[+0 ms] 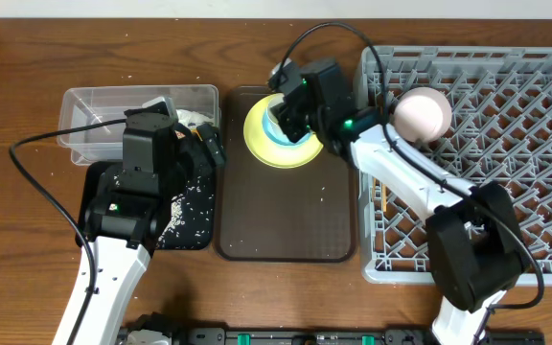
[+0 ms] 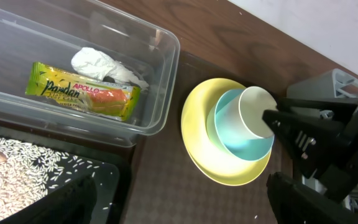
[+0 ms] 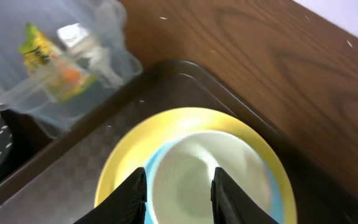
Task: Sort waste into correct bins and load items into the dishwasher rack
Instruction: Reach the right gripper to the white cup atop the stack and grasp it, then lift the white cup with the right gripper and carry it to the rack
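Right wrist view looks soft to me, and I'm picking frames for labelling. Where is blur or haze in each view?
Right wrist: gripper fingers and cup blurred, tub hazy. Left wrist: wrapper print sharp. Overhead: crisp, evenly lit, rack grid clear.

overhead straight down over the whole table point(image 1: 27, 57); both wrist views close, oblique, with the plate point(image 2: 197, 118) in common
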Robot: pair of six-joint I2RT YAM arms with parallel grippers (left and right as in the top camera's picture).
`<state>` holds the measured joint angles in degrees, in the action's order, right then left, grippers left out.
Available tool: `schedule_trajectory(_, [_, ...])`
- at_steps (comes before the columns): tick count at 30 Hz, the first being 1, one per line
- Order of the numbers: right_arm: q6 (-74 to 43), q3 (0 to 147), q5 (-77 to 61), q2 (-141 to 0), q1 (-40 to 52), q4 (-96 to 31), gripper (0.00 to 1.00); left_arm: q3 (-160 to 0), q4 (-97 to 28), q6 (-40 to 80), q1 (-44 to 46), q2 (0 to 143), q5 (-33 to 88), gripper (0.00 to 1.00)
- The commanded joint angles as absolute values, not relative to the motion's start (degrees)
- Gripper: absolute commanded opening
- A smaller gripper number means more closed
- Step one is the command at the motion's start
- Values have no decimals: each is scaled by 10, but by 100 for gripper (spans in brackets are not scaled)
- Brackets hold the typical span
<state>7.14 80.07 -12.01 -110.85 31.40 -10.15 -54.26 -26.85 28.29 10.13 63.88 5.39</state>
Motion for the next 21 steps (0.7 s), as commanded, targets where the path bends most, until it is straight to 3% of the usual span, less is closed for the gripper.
schedule_trajectory(1, [115,804,-115,-1108,329,-103,32,-553,-270,277,99,640,49,90])
schedule_trajectory(21, [114,804,-75,-1140,342,-143,24,-553,-270,277,99,640,49,90])
